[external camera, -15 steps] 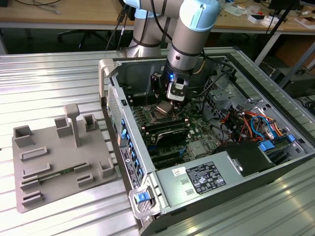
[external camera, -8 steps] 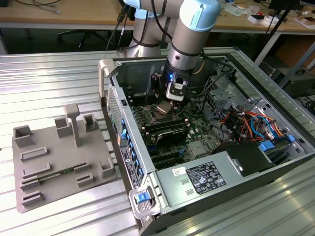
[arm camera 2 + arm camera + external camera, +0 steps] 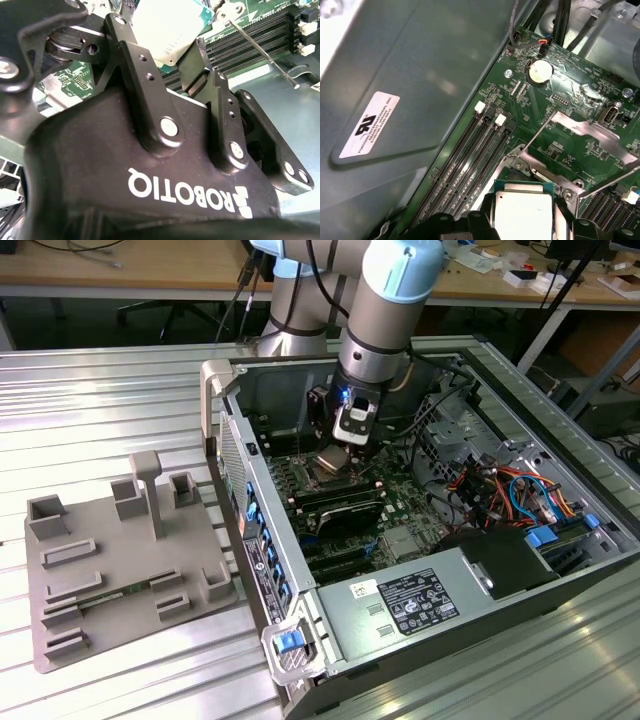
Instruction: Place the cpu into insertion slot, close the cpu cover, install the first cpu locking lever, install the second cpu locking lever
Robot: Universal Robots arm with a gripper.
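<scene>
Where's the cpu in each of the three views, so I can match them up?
Exterior view: the cpu sits just under the gripper, inside the open case.
Second wrist view: the cpu is the pale square between the black fingers.
First wrist view: the cpu is again between the fingers.
Shared landmark: the memory slots beside it.
</scene>
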